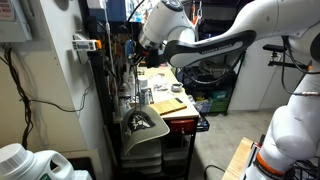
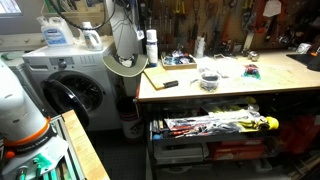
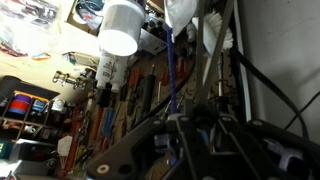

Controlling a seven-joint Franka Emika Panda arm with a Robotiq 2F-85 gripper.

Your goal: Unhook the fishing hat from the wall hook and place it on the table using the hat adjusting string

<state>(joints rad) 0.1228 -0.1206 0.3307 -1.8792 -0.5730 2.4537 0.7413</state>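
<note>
The arm reaches out long over the table (image 1: 175, 103), forearm close to level and wrist tipped down at the table's end. In the wrist view the gripper (image 3: 186, 122) is pinched tight, with the hat adjusting string (image 3: 172, 65) running straight into its jaws. The fishing hat (image 2: 124, 62) dangles just off the table's end beside the washing machine (image 2: 70, 90), brim sagging, not on the tabletop.
</note>
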